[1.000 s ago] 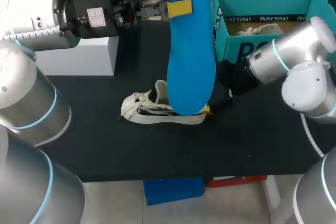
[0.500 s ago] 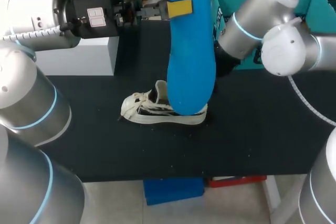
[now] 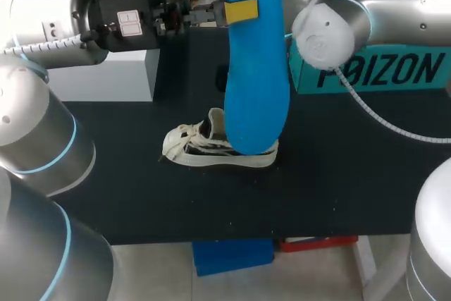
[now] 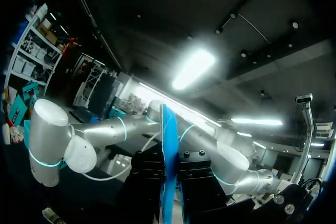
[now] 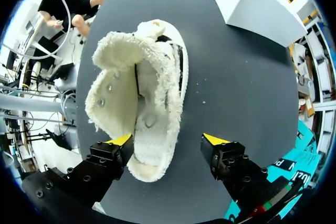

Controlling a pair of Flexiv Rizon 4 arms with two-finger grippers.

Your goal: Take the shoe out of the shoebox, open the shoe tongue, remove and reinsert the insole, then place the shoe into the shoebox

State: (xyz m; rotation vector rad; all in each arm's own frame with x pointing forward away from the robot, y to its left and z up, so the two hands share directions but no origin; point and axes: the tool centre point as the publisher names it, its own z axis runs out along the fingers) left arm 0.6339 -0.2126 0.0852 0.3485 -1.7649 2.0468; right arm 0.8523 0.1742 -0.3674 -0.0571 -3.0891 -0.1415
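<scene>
The white canvas sneaker sits on the black table, out of the teal cardboard shoebox with its tongue open, the left gripper clamps the blue foam insole upright, and the right gripper hovers above, spread and empty, so reinserting and reboxing remain.
</scene>
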